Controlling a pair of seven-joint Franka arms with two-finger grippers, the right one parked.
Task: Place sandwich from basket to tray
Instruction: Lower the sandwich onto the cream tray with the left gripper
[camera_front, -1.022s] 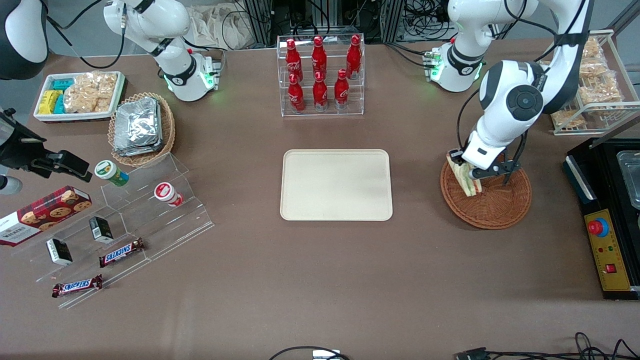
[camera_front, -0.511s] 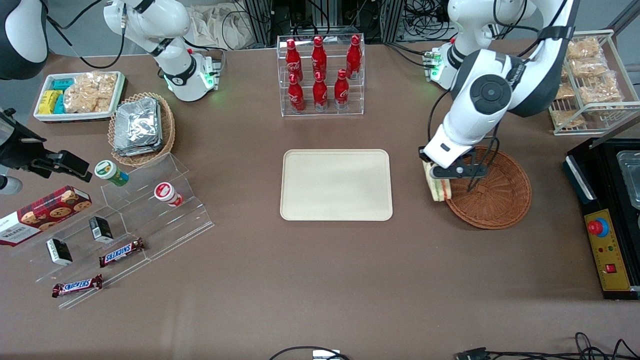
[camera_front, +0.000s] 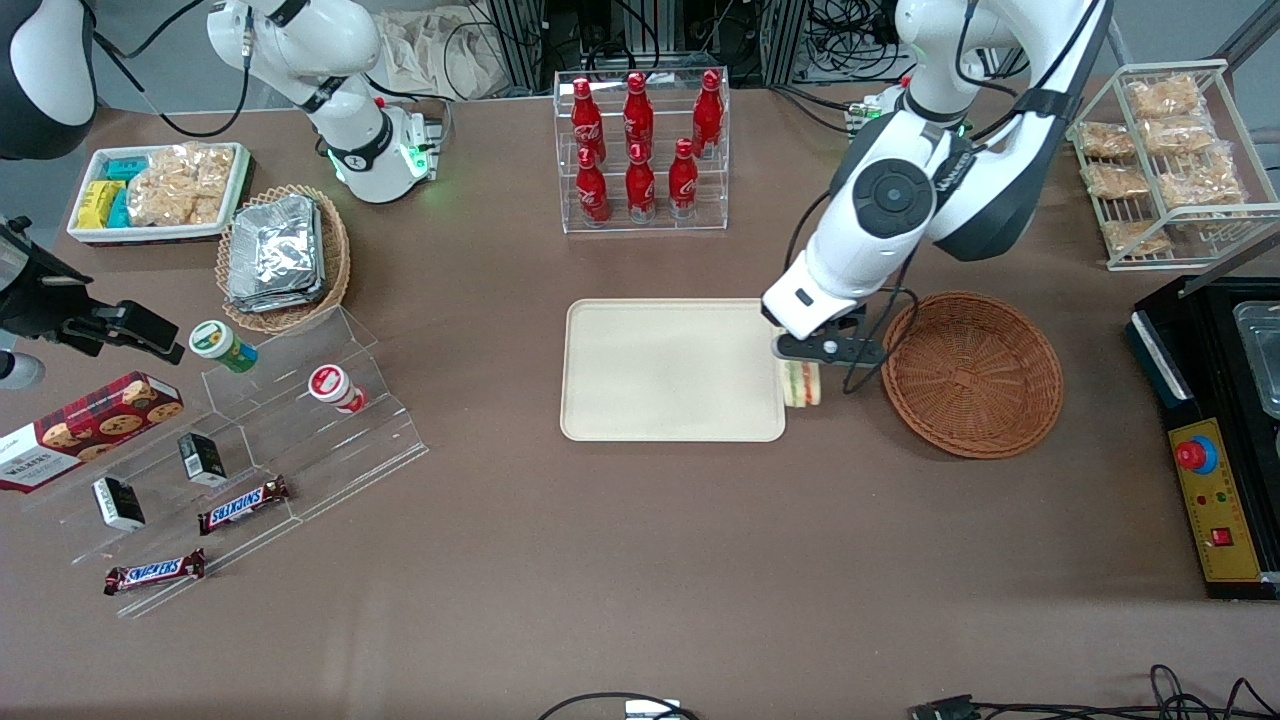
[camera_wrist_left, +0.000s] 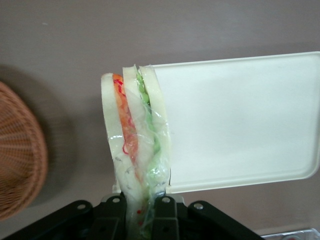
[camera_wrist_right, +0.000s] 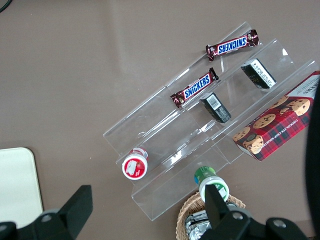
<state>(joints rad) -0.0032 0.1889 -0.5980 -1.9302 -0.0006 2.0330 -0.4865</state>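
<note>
Brown laminate covers the desk (camera_front: 640, 560) in the front view, and cables and metal framing are seen along its edge farthest from the camera. At the middle of the desk the tray (camera_front: 670, 370) is laid flat with nothing on it. The basket (camera_front: 972, 373) is set beside the tray, toward the working arm's end of the desk, and nothing is seen inside it. The gripper (camera_front: 805, 352) is held above the tray's edge that faces the basket, and the sandwich (camera_front: 801, 384) is clamped between its fingers, hanging over that edge and clear of the basket. A clear rack of red bottles (camera_front: 640, 150) is placed farther from the camera than the tray. Toward the parked arm's end, an oval wicker basket of foil packets (camera_front: 280, 255) and a white dish of snack packets (camera_front: 158, 190) are found, with clear acrylic steps (camera_front: 260, 450) nearer the camera.

In the left wrist view, the sandwich (camera_wrist_left: 135, 150) is gripped at its lower end by the black fingers (camera_wrist_left: 165, 220), its bread, orange-red and green layers pointing away from the gripper. Most of the tray (camera_wrist_left: 240, 120) is seen just beside it, and part of the basket (camera_wrist_left: 20, 155) is seen well apart from the tray.

In the right wrist view, the acrylic steps (camera_wrist_right: 210, 135) are shown carrying two chocolate bars (camera_wrist_right: 232, 45), two small dark boxes (camera_wrist_right: 215, 107) and two lidded cups (camera_wrist_right: 135, 166), with a cookie box (camera_wrist_right: 280, 125) beside them.
</note>
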